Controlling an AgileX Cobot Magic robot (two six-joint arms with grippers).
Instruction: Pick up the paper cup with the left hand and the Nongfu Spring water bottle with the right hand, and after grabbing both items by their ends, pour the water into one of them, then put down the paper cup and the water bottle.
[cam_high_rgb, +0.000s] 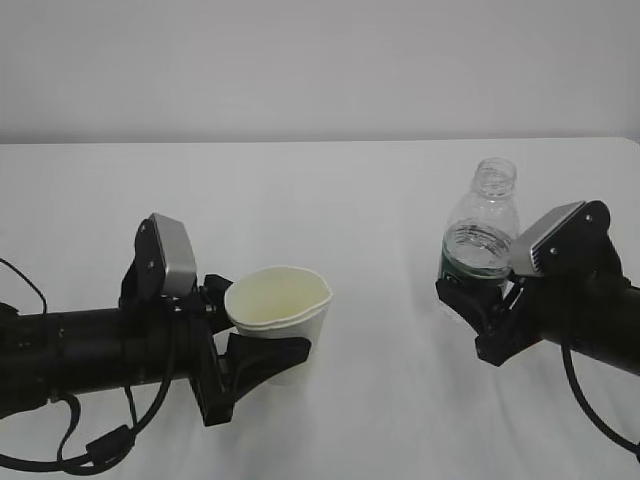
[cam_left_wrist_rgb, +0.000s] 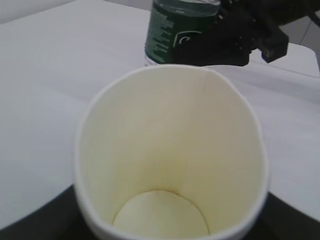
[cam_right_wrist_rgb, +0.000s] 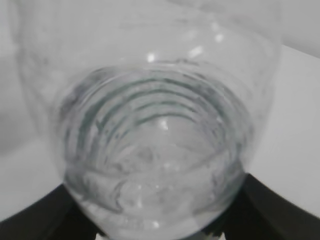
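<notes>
Two grippers each hold one thing above the white table (cam_high_rgb: 380, 200): the left hand (cam_high_rgb: 262, 352) has its jaws clamped on the upper body of the cup (cam_high_rgb: 280, 318), and the right hand (cam_high_rgb: 482, 300) grips the bottle (cam_high_rgb: 482, 228) around its green label band. Only the exterior view shows both grips from the side, the cup tilted with its mouth toward the camera and the bottle upright with an uncapped neck above the jaws. The left wrist view looks straight down into the cup (cam_left_wrist_rgb: 170, 155), whose pale yellowish inside and round bottom look dry; beyond its rim stands the bottle's label (cam_left_wrist_rgb: 172, 32) with the right hand (cam_left_wrist_rgb: 235, 37) just behind it. The right wrist view is filled by the bottle (cam_right_wrist_rgb: 157, 145), ribbed and clear; water inside is hard to make out. White print on the label is too small to read. Jaw tips are mostly hidden in both wrist views.
</notes>
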